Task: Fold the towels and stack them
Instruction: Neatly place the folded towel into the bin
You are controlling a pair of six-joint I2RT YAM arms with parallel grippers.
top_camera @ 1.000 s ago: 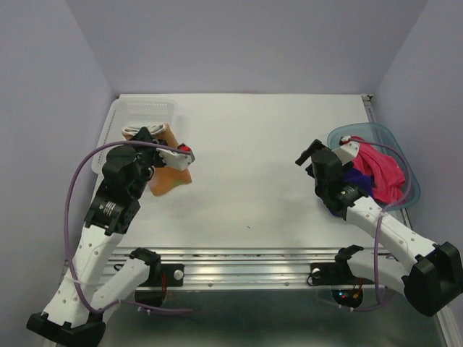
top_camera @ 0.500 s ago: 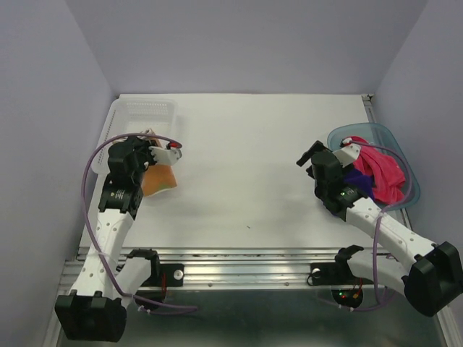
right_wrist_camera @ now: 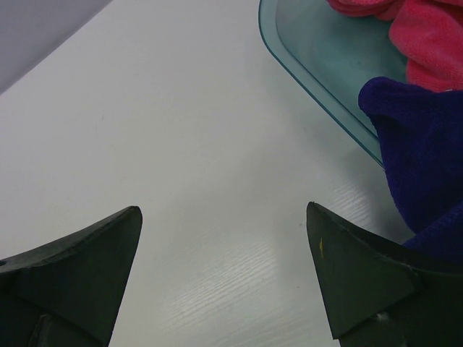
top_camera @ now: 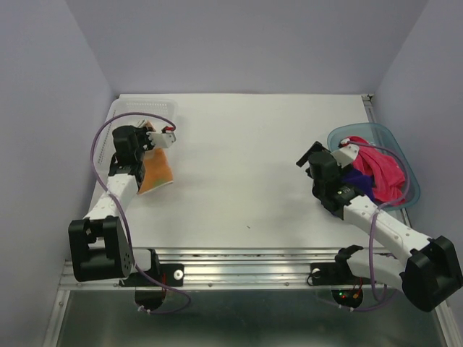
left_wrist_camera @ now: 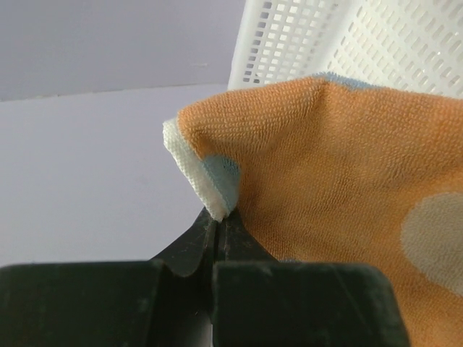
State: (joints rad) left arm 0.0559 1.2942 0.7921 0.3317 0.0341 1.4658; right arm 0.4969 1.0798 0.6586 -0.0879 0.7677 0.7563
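Left wrist view shows the orange towel [left_wrist_camera: 347, 173] pinched at its corner between the clamped jaws of the left gripper [left_wrist_camera: 219, 220], just beside the white basket [left_wrist_camera: 347, 43]. The pink-red towel [top_camera: 383, 173] and purple towel [top_camera: 357, 176] sit at the teal tub [top_camera: 376, 126]. Beside the tub, the right gripper [right_wrist_camera: 224, 217] is spread wide and holds nothing.

One towel [top_camera: 155, 173] is before the basket [top_camera: 148, 110], other towels [top_camera: 380, 173] in tub [top_camera: 338, 137].
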